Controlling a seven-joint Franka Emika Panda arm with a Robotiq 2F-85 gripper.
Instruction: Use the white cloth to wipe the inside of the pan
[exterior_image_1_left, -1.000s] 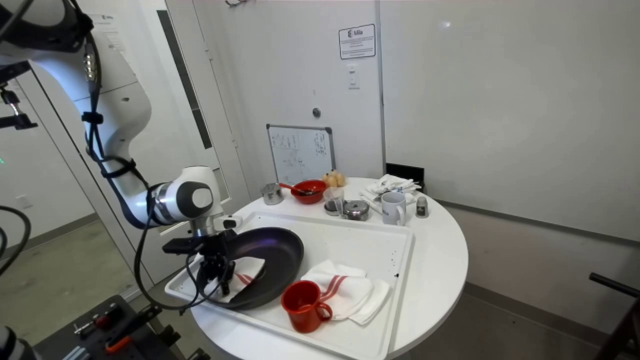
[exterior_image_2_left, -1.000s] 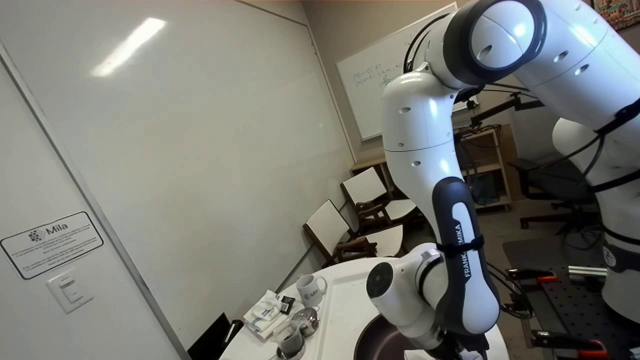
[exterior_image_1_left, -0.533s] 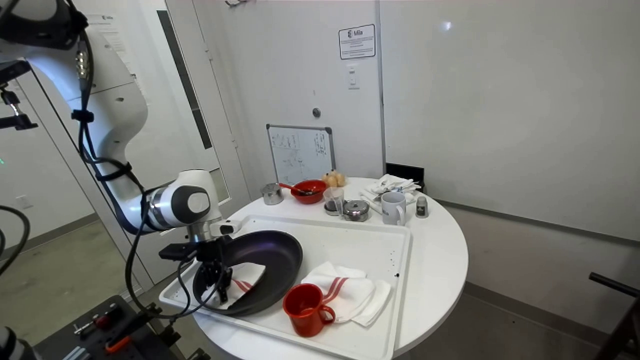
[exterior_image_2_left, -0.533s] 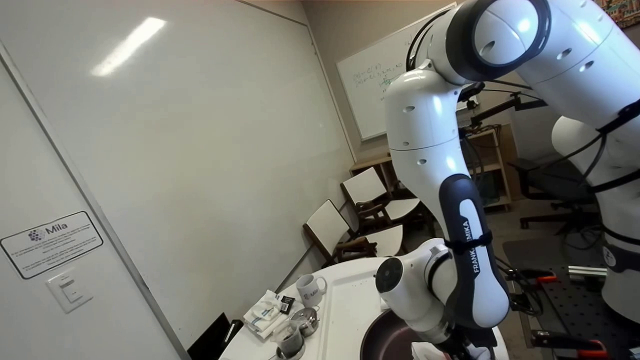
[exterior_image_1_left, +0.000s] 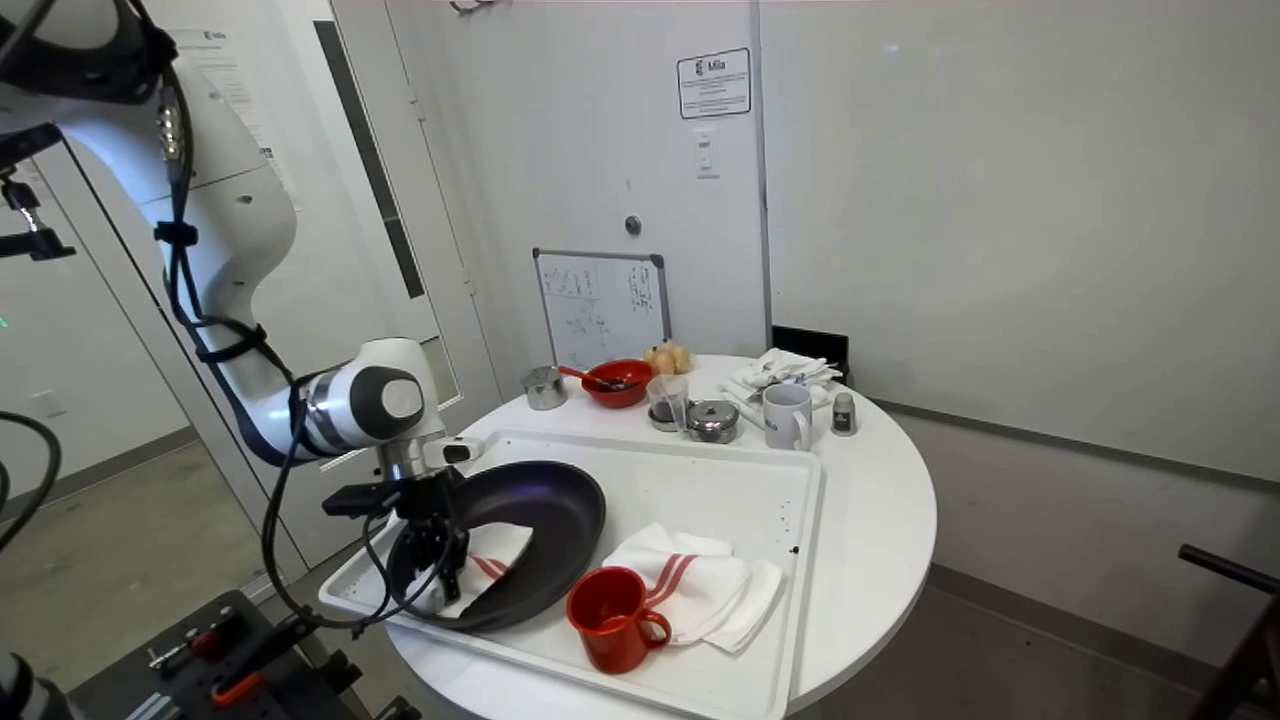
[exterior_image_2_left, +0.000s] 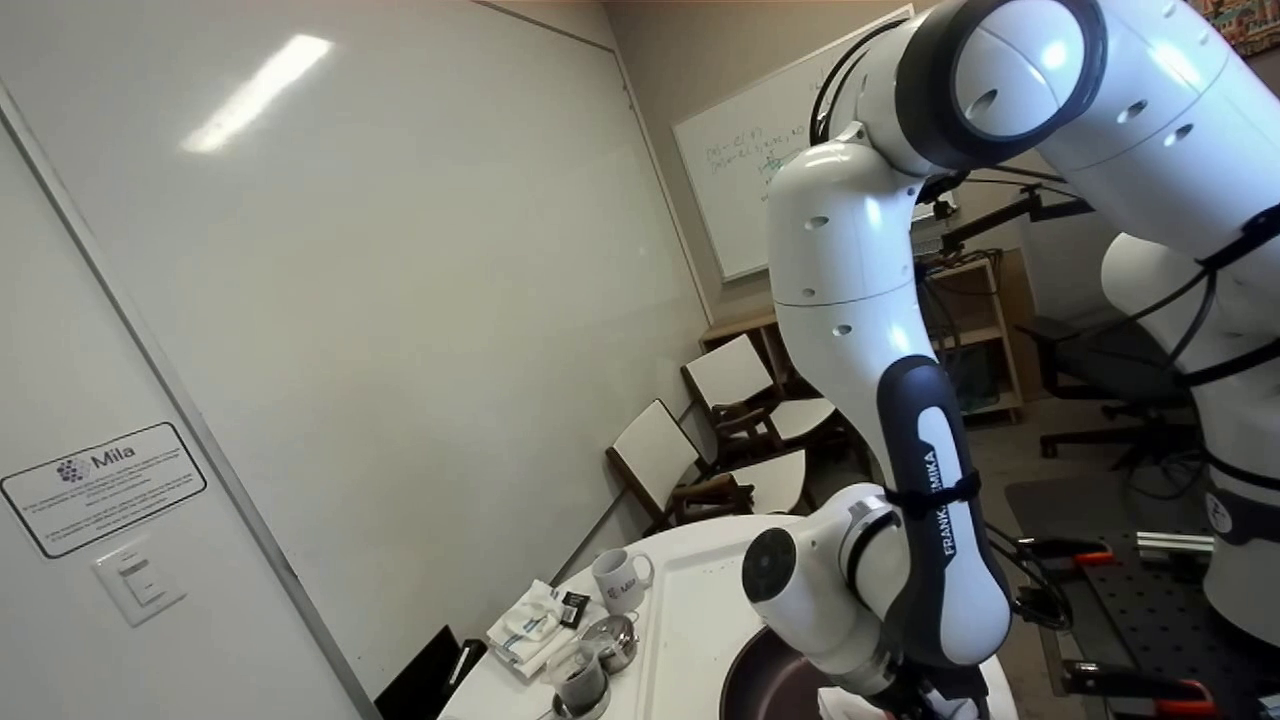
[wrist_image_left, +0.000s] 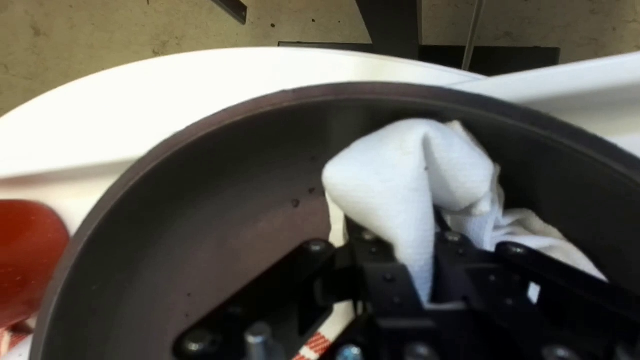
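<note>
Status: claw (wrist_image_left: 407, 235) holding the white cloth (wrist_image_left: 390, 170) inside the pan (exterior_image_1_left: 550, 530)

Directions follow an exterior view, left to right across the round counter (exterior_image_1_left: 880, 520). The arm (exterior_image_1_left: 240, 200) extends over the counter's left edge. The claw points down into the pan with its jaws drawn together on the white cloth. In the wrist view, a bunched fold stands up between the jaws, and loose fabric trails along the pan wall. A red-striped part of the cloth shows to the right of the claw, within the pan. The pan rests on the white tray (exterior_image_1_left: 730, 480), close to the tray's left edge. Dark specks (wrist_image_left: 296, 203) mark the pan floor.

A metal pot (exterior_image_1_left: 545, 388) stands at the counter's far left edge. Beside it, a red bowl (exterior_image_1_left: 617, 393) contains a red-handled utensil (exterior_image_1_left: 580, 375). A red mug (exterior_image_1_left: 612, 625) stands upright near the tray's near edge, just right of the pan. A second red-striped cloth (exterior_image_1_left: 690, 590) lies folded toward the tray's near right corner; contact with the red mug cannot be determined. A metal container (exterior_image_1_left: 712, 425) stands just beyond the tray's far edge. A white mug (exterior_image_1_left: 785, 418) stands to its right, and a shaker (exterior_image_1_left: 843, 415) stands rightmost, near the counter's right edge.
</note>
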